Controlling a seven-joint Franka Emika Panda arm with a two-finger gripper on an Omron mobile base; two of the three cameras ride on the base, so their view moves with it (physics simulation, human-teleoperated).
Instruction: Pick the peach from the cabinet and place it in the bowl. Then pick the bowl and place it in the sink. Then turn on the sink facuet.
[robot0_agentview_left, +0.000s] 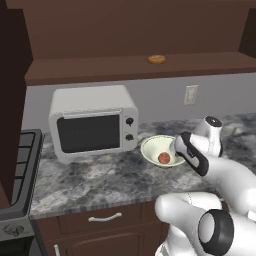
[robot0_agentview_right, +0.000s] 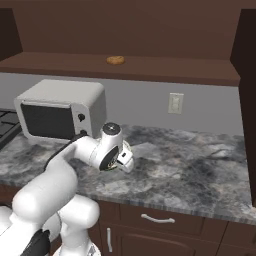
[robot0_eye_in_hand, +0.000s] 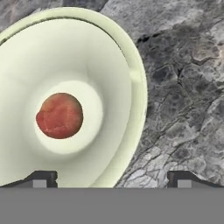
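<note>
Peach (robot0_eye_in_hand: 59, 115): small reddish-orange fruit lying in the middle of the bowl's floor; also seen in the left base view (robot0_agentview_left: 163, 158), free of the gripper.
Bowl (robot0_eye_in_hand: 127, 70): wide pale cream-green bowl with a lighter rim, upright on the grey marbled counter (robot0_eye_in_hand: 183, 87), just right of the microwave in the left base view (robot0_agentview_left: 150, 145).
Gripper (robot0_eye_in_hand: 112, 178): above the bowl's rim, looking down into it. The two dark fingertips (robot0_eye_in_hand: 41, 178) stand well apart, one over the bowl's inside, the other over the counter outside the rim. The bowl's rim lies between them.
Arm (robot0_agentview_left: 195, 155): white with dark joints, reaching over the counter's front edge toward the bowl; in the right base view (robot0_agentview_right: 107, 147) the wrist covers most of the bowl.
Microwave (robot0_agentview_left: 92, 125): white, dark door window, two knobs on its right side; stands on the counter against the grey wall.
Cabinet (robot0_agentview_left: 140, 67): dark brown wooden wall unit whose long shelf runs above the microwave.
Cookie-like disc (robot0_agentview_left: 156, 59): flat and tan-brown, lying on the shelf, well apart from the bowl; also in the right base view (robot0_agentview_right: 115, 60).
Wall outlet (robot0_agentview_right: 175, 103): pale plate on the grey wall, right of the microwave.
Stove (robot0_agentview_left: 22, 165): dark grates at the left counter end.
Lower drawers (robot0_agentview_right: 157, 218): brown fronts with silver handles under the counter.
</note>
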